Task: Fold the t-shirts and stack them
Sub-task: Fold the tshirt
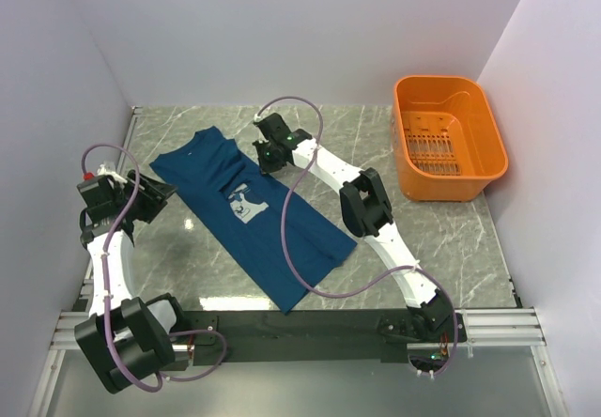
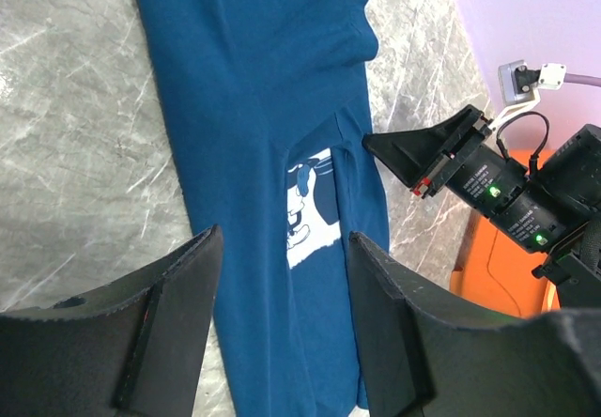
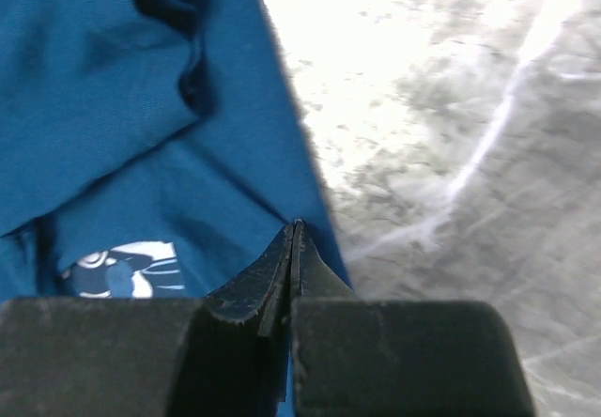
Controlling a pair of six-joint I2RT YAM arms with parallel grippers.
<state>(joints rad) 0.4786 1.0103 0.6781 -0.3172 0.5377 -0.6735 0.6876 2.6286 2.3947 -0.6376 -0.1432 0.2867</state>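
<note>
t-shirt (image 1: 246, 212) lies on the table (image 1: 470, 239), a long strip running diagonally from far left to near centre (collar end farthest); basket (image 1: 449, 137) sits on the table at the far right, well apart from the strip; left gripper (image 1: 161, 194) just left of the strip's far half; right gripper (image 1: 269, 162) at the strip's right edge, near the far end
</note>
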